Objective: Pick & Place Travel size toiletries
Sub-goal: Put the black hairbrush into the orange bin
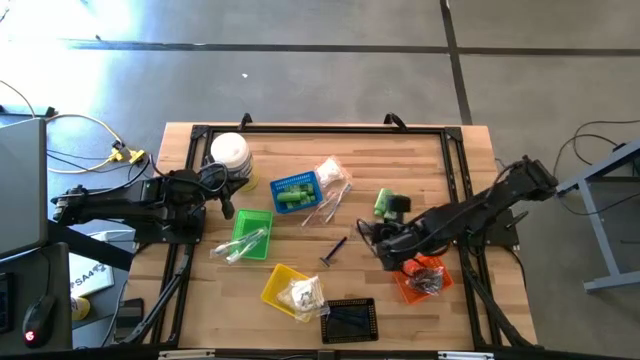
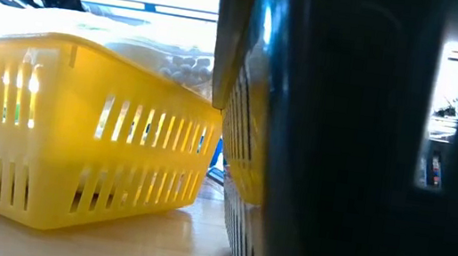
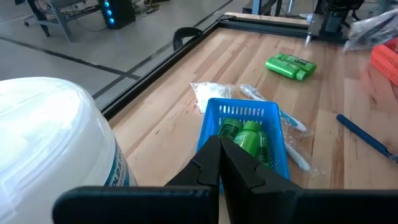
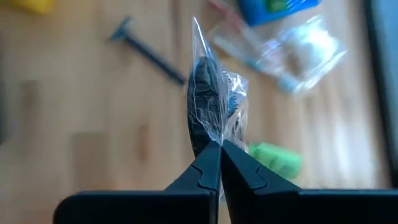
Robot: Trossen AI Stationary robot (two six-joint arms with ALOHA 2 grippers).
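My right gripper [image 4: 219, 146] hangs above the table's right middle [image 1: 374, 233], shut on a clear sachet [image 4: 211, 93] with a dark piece inside. A green bottle [image 1: 383, 203] lies on the wood just beyond it. More clear sachets [image 1: 330, 185] lie beside the blue basket [image 1: 295, 190], which holds green bottles [image 3: 245, 134]. A dark razor-like stick [image 1: 335, 250] lies mid-table. My left gripper [image 3: 221, 146] waits shut at the table's left, next to the white jar [image 1: 230, 155]. My right gripper pinches the sachet's plastic edge [image 4: 214, 134] between its two fingertips, slanting down from above. The sachet is lifted clear of the table and sticks out beyond the fingertips, edge-on to the wrist view, the dark piece inside it.
A green basket [image 1: 250, 232] holds clear sachets, and a yellow basket [image 1: 280, 290] holds white packets. A black basket [image 1: 350, 320] sits at the near edge. An orange basket [image 1: 420, 280] lies under my right arm. A black frame [image 1: 320, 130] borders the table.
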